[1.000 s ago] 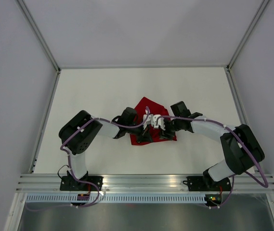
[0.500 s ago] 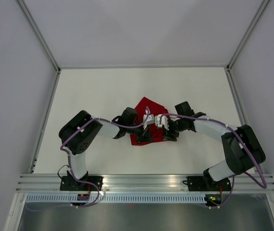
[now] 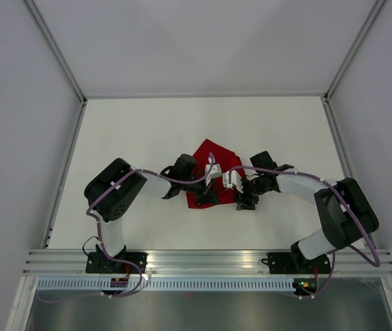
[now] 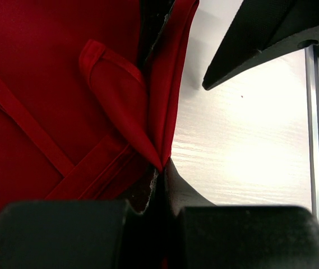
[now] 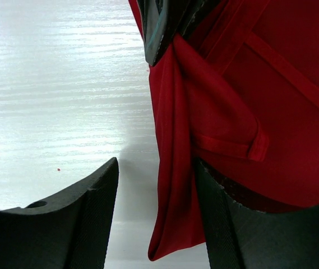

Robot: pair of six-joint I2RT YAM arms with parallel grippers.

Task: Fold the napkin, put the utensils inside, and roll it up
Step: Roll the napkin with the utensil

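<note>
The red napkin (image 3: pixel 211 172) lies folded and bunched at the middle of the white table. My left gripper (image 3: pixel 208 196) is shut on its near edge; in the left wrist view the fingers (image 4: pixel 165 185) pinch a fold of the red cloth (image 4: pixel 64 84). My right gripper (image 3: pixel 245 202) is open at the napkin's near right corner. In the right wrist view a hanging fold of napkin (image 5: pixel 176 185) sits between its open fingers (image 5: pixel 92 213), against the right one. The utensils are hidden.
The white table (image 3: pixel 133 131) has a metal rail along the near edge (image 3: pixel 209 258) and grey walls on three sides. The right gripper's finger (image 4: pixel 260 33) shows in the left wrist view, close to the cloth.
My right gripper has drawn back to the right and toward the near edge, off the napkin's middle to its corner. The left arm has not moved.
</note>
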